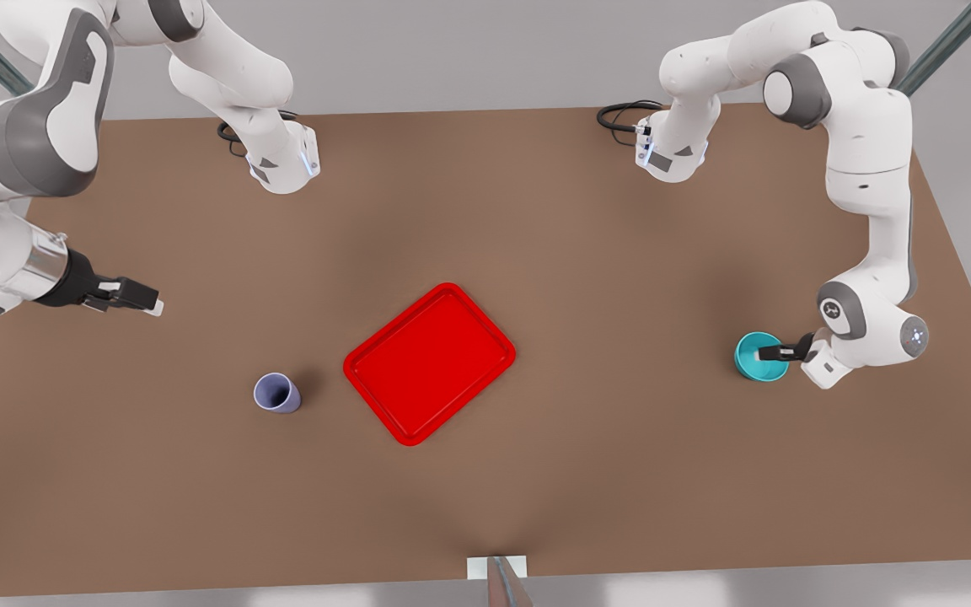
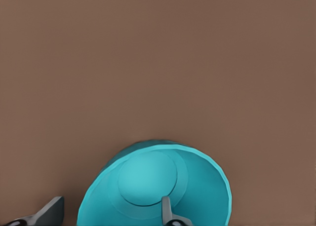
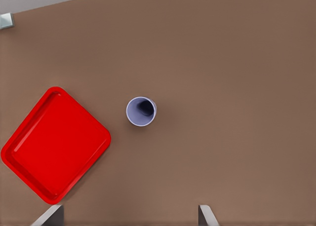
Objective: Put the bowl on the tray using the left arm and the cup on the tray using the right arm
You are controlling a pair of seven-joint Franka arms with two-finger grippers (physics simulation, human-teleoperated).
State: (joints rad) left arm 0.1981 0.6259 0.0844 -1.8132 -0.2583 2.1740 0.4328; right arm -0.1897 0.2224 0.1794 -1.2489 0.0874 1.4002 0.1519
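- Bowl (image 1: 757, 354), teal, is seen on the brown table (image 1: 587, 472) at the front view's right, well apart from the red tray (image 1: 429, 362), which lies empty near the table's middle
- Left gripper (image 1: 776, 351) is placed at the bowl's rim: in the left wrist view one finger (image 2: 169, 212) is seen inside the bowl (image 2: 153, 186) and the other finger (image 2: 47, 213) outside its wall, with a clear gap between them, so the jaws are judged spread and not yet pinched on the rim
- Cup (image 1: 276, 393), lavender, stands upright on the table just beside the tray at the front view's left, untouched
- Right gripper (image 1: 144, 299) is held above the table at the front view's left, apart from the cup; in the right wrist view its fingertips (image 3: 206, 217) are seen wide apart, with the cup (image 3: 141, 111) and tray (image 3: 54, 147) below
- Step in hand is judged to be the grasp of the bowl; neither thing has been placed
- Next, the rim wall should be pinched, then the bowl lifted and carried to the tray; the right gripper would need to be lowered over the cup
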